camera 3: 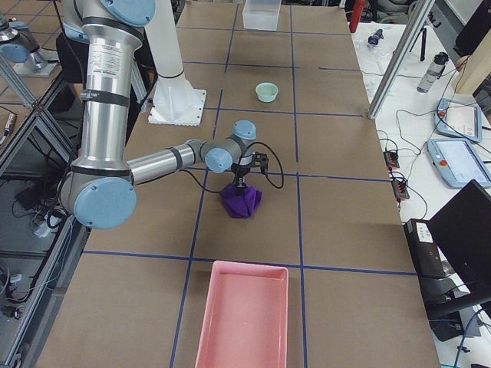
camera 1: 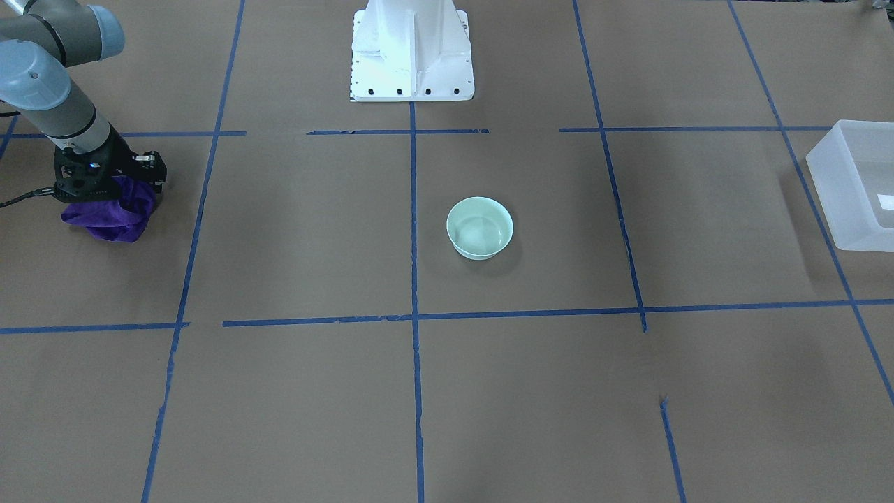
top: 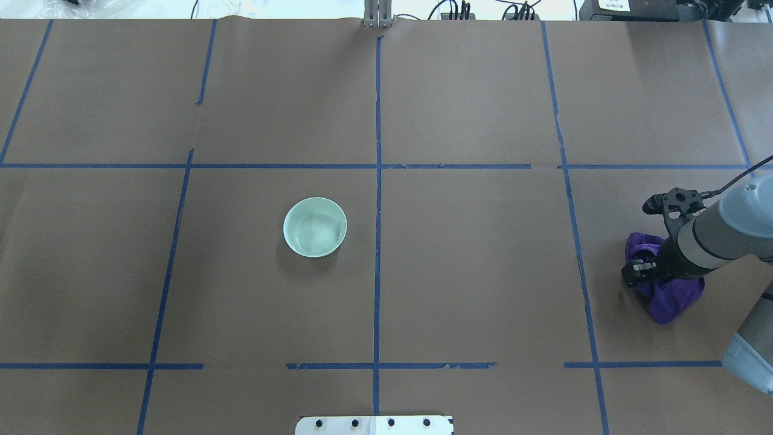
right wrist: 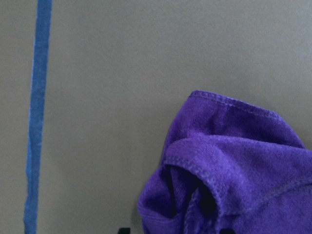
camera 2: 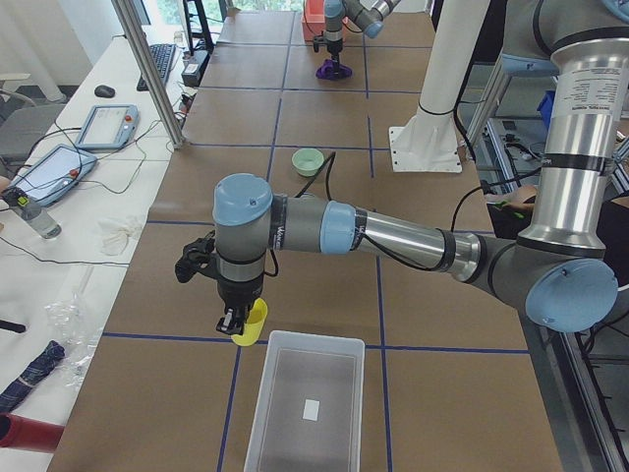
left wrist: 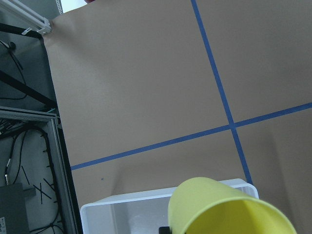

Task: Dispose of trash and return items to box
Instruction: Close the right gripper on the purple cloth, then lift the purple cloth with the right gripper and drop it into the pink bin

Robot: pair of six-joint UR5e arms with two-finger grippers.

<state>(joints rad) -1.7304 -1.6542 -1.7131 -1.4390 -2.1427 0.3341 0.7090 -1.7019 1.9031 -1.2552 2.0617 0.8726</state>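
My left gripper (camera 2: 236, 323) is shut on the pale yellow cup (camera 2: 253, 324) and holds it tilted just above the near end of the frosted white box (camera 2: 260, 413). The left wrist view shows the cup (left wrist: 219, 209) over the box's rim (left wrist: 126, 212). The box also shows at the edge of the front view (camera 1: 848, 181). The mint-green bowl (top: 314, 226) stands upright and empty mid-table, far from both grippers. My right gripper (top: 649, 275) is closing on a bunched purple cloth (top: 673, 296), which tents up from the table (camera 3: 242, 201).
A pink tray (camera 3: 244, 314) lies at the table's right end, beyond the purple cloth. The white robot base (camera 1: 412, 49) stands at the robot's edge of the table. Blue tape lines divide the brown paper surface.
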